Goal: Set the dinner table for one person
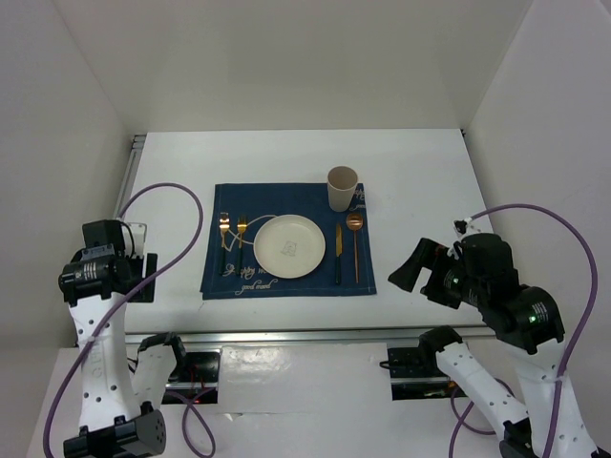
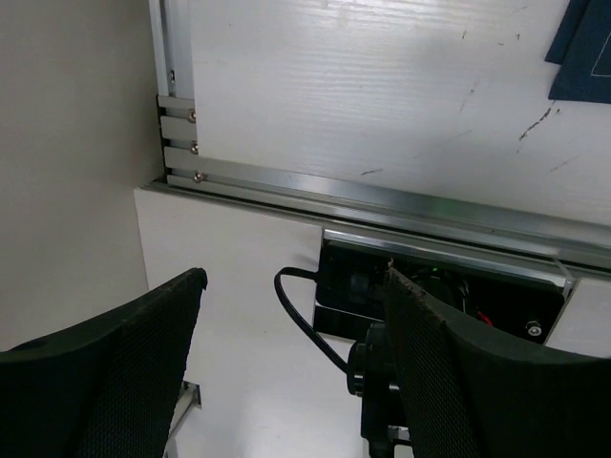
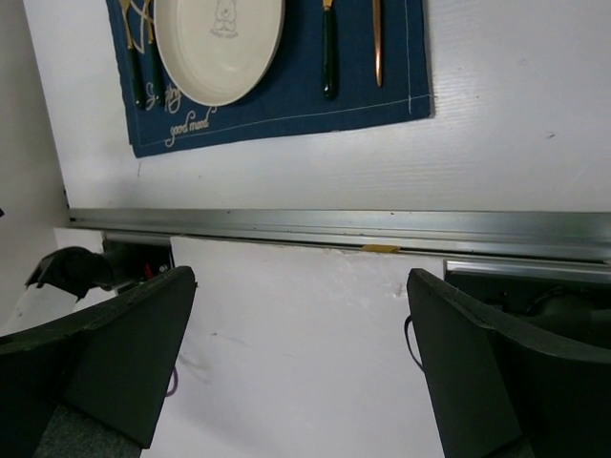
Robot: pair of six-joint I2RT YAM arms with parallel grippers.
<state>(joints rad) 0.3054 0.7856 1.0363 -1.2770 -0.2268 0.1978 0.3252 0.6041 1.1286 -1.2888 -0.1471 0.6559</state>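
The dinner table (image 1: 420, 162) is a white top with aluminium rails. On it lies a navy placemat (image 1: 286, 281) bearing a cream plate (image 1: 288, 246), two gold forks (image 1: 233, 239) to its left, a knife (image 1: 338, 253) and a gold spoon (image 1: 355, 243) to its right, and a beige cup (image 1: 342, 188) at the far right corner. My left gripper (image 1: 143, 272) is open and empty over the table's near left edge, also seen in the left wrist view (image 2: 296, 279). My right gripper (image 1: 406, 272) is open and empty, right of the placemat, also seen in the right wrist view (image 3: 301, 279).
An aluminium rail (image 1: 296, 336) runs along the table's near edge, with a white board (image 3: 305, 363) and the black arm bases (image 2: 430, 296) below it. Purple cables (image 1: 162, 196) loop from both arms. White walls (image 1: 57, 114) enclose the table on three sides.
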